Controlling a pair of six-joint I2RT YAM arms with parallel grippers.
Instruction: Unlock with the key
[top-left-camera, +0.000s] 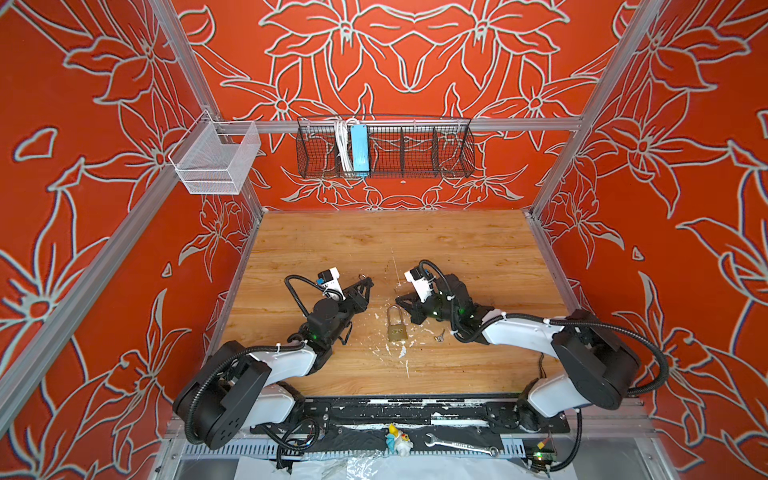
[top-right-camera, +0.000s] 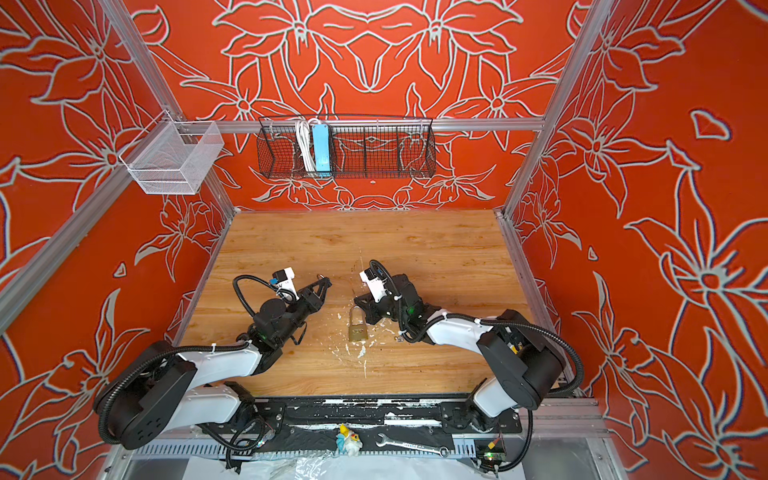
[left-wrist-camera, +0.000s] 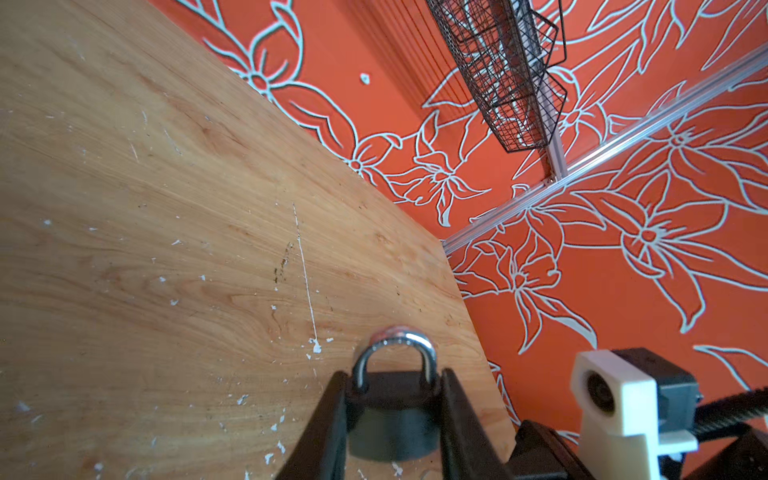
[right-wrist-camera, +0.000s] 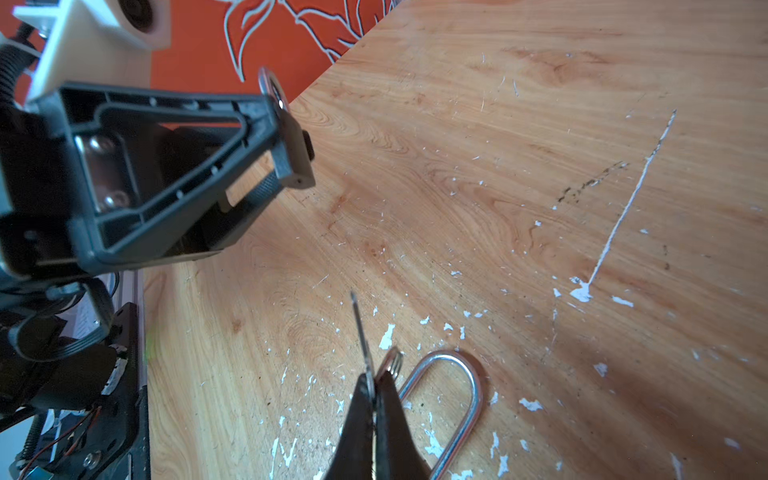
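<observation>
My left gripper (left-wrist-camera: 392, 378) is shut on a small dark padlock (left-wrist-camera: 392, 419) and holds it above the wooden table (top-left-camera: 457, 249). The padlock's silver shackle (left-wrist-camera: 395, 345) sticks out past the fingertips. In the right wrist view the same padlock (right-wrist-camera: 296, 145) sits at the tip of the left gripper, with its underside turned towards the right arm. My right gripper (right-wrist-camera: 374, 378) is shut on a thin key (right-wrist-camera: 360, 328), whose blade points at that padlock across a gap. A small ring (right-wrist-camera: 393, 360) hangs beside the key. In both top views the left gripper (top-left-camera: 368, 283) and right gripper (top-left-camera: 400, 298) face each other.
A brass padlock (top-left-camera: 397, 329) lies flat on the table under the right gripper, and its shackle (right-wrist-camera: 469, 390) shows beside the jaws. A loose small key (top-left-camera: 439, 336) lies to its right. A black wire basket (top-left-camera: 386, 151) and a white mesh basket (top-left-camera: 214, 160) hang on the frame. A wrench (top-left-camera: 461, 444) rests on the front rail.
</observation>
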